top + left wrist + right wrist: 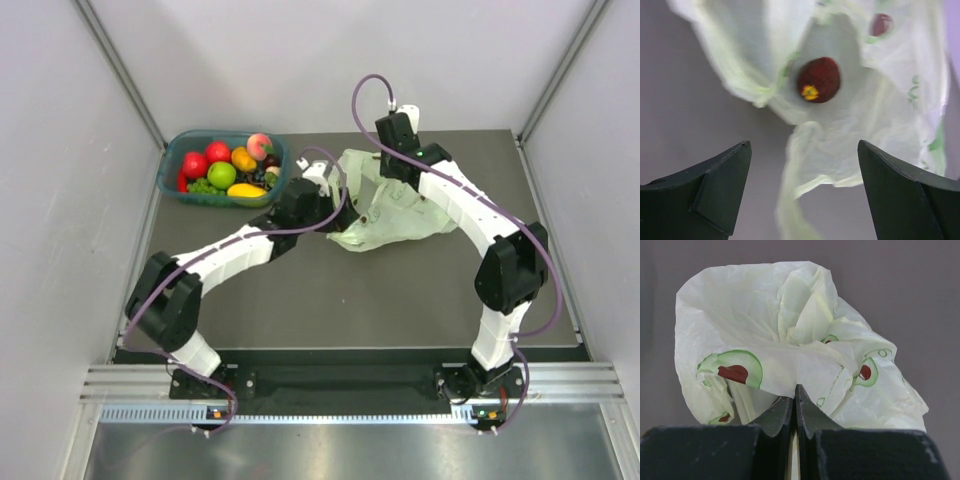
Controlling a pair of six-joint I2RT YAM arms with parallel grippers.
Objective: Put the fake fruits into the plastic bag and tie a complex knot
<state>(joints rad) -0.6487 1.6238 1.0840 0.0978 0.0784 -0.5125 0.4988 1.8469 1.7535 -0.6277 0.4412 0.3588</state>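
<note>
Pale green crinkled plastic bag (390,215) lies mid-way across the dark desk (350,300), pinched by the closed right tool (795,392), the left tool (804,145) wide and empty before it; 1 dark red fruit (818,80) seems inside, the other glossy fake fruits (222,172) sit in the teal rectangular tub (277,178), no knot tied.

Fake fruits (228,166) fill the teal tub (215,199); the plastic bag (398,218) lies nearby.
</note>
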